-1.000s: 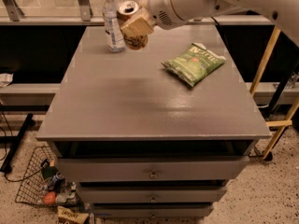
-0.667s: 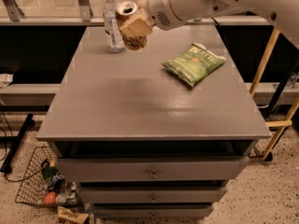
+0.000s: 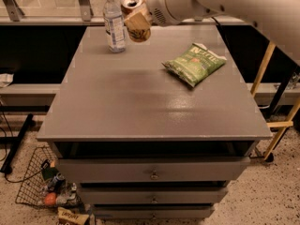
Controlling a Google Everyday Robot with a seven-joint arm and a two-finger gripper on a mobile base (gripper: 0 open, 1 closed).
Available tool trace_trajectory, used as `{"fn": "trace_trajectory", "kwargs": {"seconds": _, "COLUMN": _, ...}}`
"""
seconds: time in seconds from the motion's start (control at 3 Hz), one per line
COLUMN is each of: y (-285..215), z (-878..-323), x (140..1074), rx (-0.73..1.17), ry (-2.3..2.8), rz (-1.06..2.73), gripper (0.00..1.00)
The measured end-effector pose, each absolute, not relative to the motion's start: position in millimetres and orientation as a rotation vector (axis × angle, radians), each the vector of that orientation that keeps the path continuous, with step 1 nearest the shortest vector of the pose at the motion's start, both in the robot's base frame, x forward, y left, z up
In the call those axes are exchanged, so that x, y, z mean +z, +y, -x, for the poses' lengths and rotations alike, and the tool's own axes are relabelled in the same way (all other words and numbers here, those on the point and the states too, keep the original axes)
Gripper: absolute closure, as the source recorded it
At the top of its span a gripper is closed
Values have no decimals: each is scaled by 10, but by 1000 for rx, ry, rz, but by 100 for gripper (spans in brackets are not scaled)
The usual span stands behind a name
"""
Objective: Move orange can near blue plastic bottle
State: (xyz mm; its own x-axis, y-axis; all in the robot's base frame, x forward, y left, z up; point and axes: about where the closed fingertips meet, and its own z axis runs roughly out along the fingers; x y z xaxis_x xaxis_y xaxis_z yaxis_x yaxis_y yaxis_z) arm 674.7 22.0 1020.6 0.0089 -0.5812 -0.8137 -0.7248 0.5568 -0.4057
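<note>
The orange can (image 3: pixel 134 18) is tilted, with its silver top (image 3: pixel 131 3) facing up and left. It is held off the grey table (image 3: pixel 140 102) near the back left. My gripper (image 3: pixel 140 18) is shut on it, and the white arm (image 3: pixel 197 1) reaches in from the upper right. The blue plastic bottle (image 3: pixel 114 23) is clear with a white cap. It stands upright on the table just left of the can, a small gap between them.
A green chip bag (image 3: pixel 194 63) lies on the table's right half. The table has drawers (image 3: pixel 153 175) below the top. A wire basket (image 3: pixel 44 186) with clutter sits on the floor at the lower left. A yellow frame (image 3: pixel 262 74) stands at the right.
The can and gripper have shifted very slightly towards the back. The bottle and chip bag have not moved.
</note>
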Motion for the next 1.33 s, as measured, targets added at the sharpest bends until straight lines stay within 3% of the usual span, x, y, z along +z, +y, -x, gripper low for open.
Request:
{"fn": "trace_trajectory", "kwargs": {"seconds": 0.67, "y": 295, "z": -7427, "x": 10029, "rx": 140, "ry": 1809, "rz": 991, "gripper": 100}}
{"fn": "trace_trajectory", "kwargs": {"seconds": 1.33, "y": 320, "z": -7560, "x": 9649, "rx": 211, "ry": 2034, "rz": 936, "gripper": 100}}
